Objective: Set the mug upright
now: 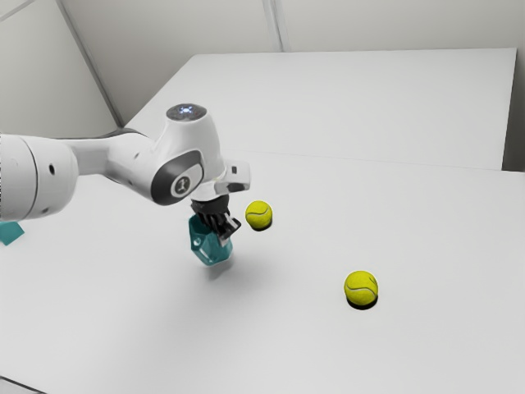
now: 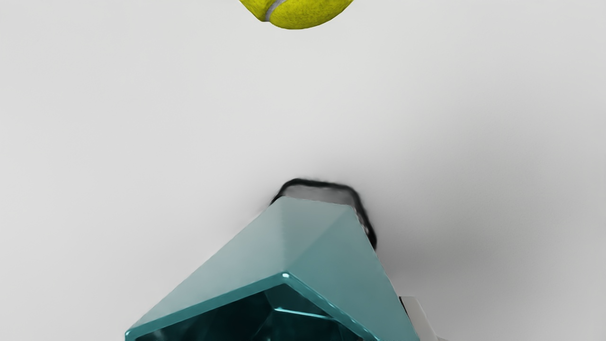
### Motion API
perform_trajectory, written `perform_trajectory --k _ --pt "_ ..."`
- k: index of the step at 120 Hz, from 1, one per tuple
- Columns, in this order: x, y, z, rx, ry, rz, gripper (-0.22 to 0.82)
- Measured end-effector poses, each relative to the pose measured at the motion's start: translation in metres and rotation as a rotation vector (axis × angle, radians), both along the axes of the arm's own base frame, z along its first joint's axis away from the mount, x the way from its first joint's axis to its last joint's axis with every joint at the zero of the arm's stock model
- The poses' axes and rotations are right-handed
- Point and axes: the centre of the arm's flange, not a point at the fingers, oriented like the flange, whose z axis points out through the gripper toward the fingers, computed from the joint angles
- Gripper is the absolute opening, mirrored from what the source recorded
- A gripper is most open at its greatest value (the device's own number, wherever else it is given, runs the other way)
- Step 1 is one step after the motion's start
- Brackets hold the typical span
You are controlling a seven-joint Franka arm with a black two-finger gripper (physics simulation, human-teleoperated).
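Where the white arm (image 1: pixel 123 156) with its dark grey joint bands ends, left of centre in the exterior view, a translucent teal mug (image 1: pixel 210 250) with flat, angular facets sits just under it. Seen in the wrist view, its glossy angular rim opens toward the camera and its sides narrow toward the far end, edged there by a dark line. Whether its base rests flat can't be made out.

Two fuzzy yellow tennis balls with curved seams lie on the smooth white surface (image 1: pixel 287 353): one (image 1: pixel 258 215) near the mug, toward the exterior view's right, the other (image 1: pixel 361 288) well apart, right of centre and lower down. A teal flat-sided object (image 1: pixel 10 232) is cut off by the left edge. Pale walls (image 1: pixel 164 25) with dark seams stand behind.

The black hand (image 1: pixel 230 231) is at the mug's upper part, gripping it.
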Motion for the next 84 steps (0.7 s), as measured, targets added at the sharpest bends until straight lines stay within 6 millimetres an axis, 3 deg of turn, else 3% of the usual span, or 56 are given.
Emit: perform_trajectory --k 14,84 --pt "0.009 -0.013 -0.004 -0.003 -0.006 0.022 -0.15" --pt "0.030 -0.028 -0.034 -0.006 -0.016 0.122 -0.17"
